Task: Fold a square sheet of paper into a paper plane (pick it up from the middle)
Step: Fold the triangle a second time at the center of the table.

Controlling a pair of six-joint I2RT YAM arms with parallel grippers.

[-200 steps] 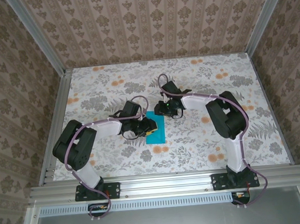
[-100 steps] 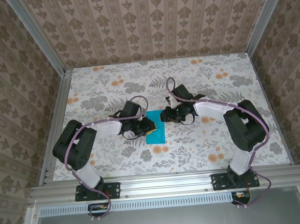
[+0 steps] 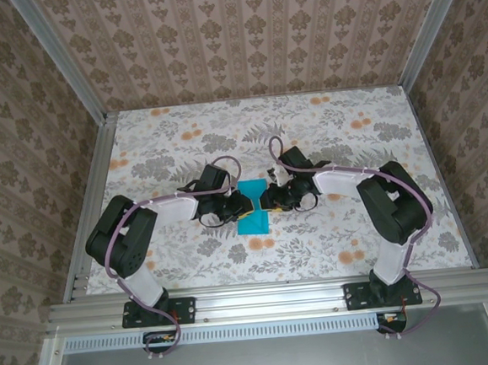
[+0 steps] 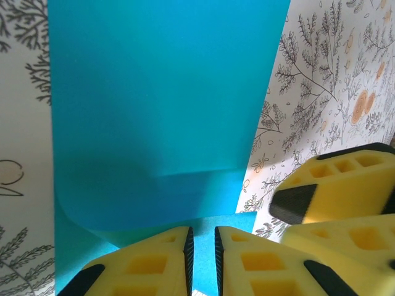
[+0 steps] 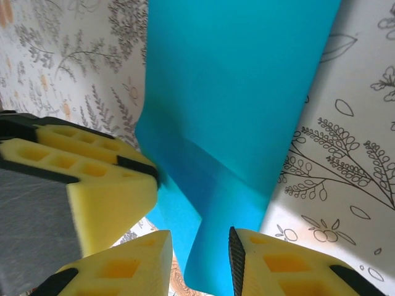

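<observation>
Overhead, finds the square sheet of paper (image 3: 252, 223) on the floral table (image 3: 173, 146), a little to the near side of centre. Flanked there by the left gripper (image 3: 234, 207) at its left edge and the right gripper (image 3: 267, 200) at its right, both low and facing each other across the sheet's middle. Cannot read either claw's state from up there. Close in from the left wrist, makes out what the overhead hides: yellow pads (image 4: 145, 265) drawn almost together, only a thin slit left, with the sheet showing through that slit. Not clamped on the paper, then, with one layer curled up and over another lying flat. Catches also the other claw's yellow fingers just beside the sheet's corner. From the right wrist, gives the opposite side: jaws standing apart, straddling a raised ridge of the turquoise sheet. One pad (image 5: 271, 265) touching that ridge, the other beside a sliver of the lower layer; cannot say whether anything is truly gripped. Against a second ago: right gripper come nearer, from the sheet's far right corner down to mid-edge, elbow swung out to the right. Left arm hardly shifted. Sheet in the same spot but no longer a plain flat rectangle, now waisted at the middle where the claws meet.
</observation>
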